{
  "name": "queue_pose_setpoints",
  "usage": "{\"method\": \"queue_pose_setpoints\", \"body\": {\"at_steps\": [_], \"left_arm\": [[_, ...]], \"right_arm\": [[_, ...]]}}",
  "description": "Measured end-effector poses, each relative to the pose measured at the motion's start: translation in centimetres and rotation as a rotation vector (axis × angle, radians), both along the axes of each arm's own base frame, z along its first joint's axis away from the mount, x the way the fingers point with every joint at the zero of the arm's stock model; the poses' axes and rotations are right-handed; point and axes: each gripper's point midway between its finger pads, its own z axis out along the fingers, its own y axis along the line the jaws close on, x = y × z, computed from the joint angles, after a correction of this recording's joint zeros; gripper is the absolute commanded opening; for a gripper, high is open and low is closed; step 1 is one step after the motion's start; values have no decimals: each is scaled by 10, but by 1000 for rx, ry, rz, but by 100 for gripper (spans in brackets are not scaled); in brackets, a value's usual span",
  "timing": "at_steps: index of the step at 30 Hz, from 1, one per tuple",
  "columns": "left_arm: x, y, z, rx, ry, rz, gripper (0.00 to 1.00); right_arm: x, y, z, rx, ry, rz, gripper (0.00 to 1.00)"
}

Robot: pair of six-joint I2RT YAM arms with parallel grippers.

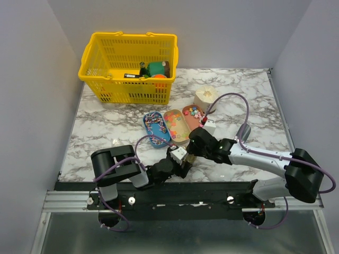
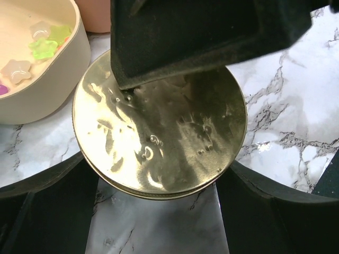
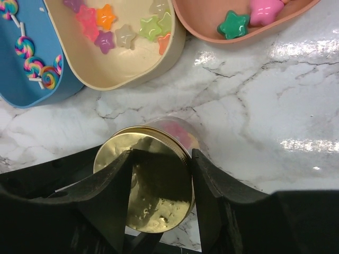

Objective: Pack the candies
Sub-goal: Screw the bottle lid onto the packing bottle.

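A clear jar with a gold lid stands on the marble near the front edge, pink candies showing through its wall. My left gripper is shut on the jar, a finger against each side under the lid. My right gripper is open over the lid: one finger lies across its face, the other sits at its rim. Star-shaped candies lie in the cream tray, and more candies lie in the pink tray. In the top view both grippers hide the jar.
A blue tray with lollipops lies left of the cream tray and pink tray. A yellow basket with goods stands at the back left. A beige cup sits behind my right arm.
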Motion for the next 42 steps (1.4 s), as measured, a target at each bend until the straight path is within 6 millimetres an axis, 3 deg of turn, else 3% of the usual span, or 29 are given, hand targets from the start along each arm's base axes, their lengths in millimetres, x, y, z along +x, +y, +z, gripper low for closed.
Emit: {"method": "queue_pose_setpoints", "body": {"at_steps": [2, 6, 14, 19, 24, 30, 36, 42], "left_arm": [[0, 0, 0, -1, -3, 1, 76], [0, 0, 0, 1, -6, 1, 91], [-1, -3, 3, -17, -3, -9, 99], [-5, -9, 8, -45, -2, -28, 98], [-10, -14, 9, -54, 4, -54, 84], [-10, -23, 9, -71, 1, -72, 80], [-10, -27, 9, -77, -2, -81, 78], [-9, -28, 8, -76, -4, -83, 78]], "right_arm": [[1, -1, 0, 15, -7, -11, 52], [-1, -3, 0, 53, -20, -34, 52], [-5, -7, 6, 101, -16, -65, 52], [-15, -17, 9, 71, 8, -64, 52], [-23, -29, 11, 35, 31, -66, 52], [-30, -43, 12, -5, 46, -75, 52], [-36, -53, 14, -26, 56, -82, 40], [-36, -53, 14, -18, 52, -81, 35]]}}
